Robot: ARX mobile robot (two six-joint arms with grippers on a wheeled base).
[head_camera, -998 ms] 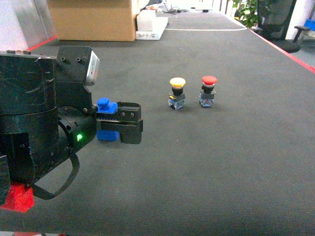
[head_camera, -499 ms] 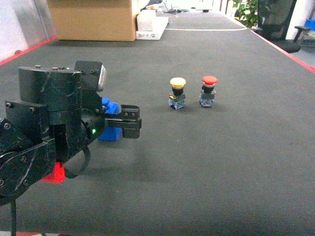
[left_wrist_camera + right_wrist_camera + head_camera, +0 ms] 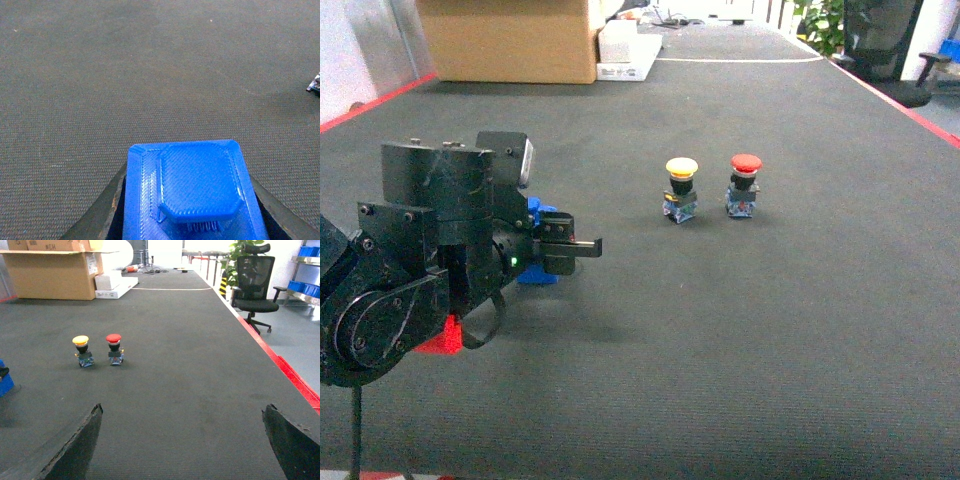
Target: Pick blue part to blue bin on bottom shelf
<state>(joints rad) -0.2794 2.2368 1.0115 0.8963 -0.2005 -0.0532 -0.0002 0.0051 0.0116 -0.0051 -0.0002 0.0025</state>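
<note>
The blue part (image 3: 192, 192) is a chunky bright-blue piece with an octagonal raised top. It fills the lower middle of the left wrist view, clamped between my left gripper's dark fingers (image 3: 107, 212). In the head view my left gripper (image 3: 575, 247) is shut on the blue part (image 3: 542, 216), low over the mat at the left. My right gripper (image 3: 182, 440) stands open with only mat between its fingers; it does not show in the head view. Blue bins (image 3: 306, 251) sit on a steel rack at the far right; I cannot tell which tier is the bottom shelf.
A yellow-capped button (image 3: 680, 190) and a red-capped button (image 3: 744, 186) stand upright side by side mid-mat. A cardboard box (image 3: 510, 40) and a white box (image 3: 620, 50) stand at the far end. A red strip (image 3: 295, 380) edges the mat on the right, with an office chair (image 3: 252, 285) beyond it.
My left arm has swung back and down, and its gripper has rolled and shifted a little to the left and has now closed on the blue part. The buttons have not moved.
</note>
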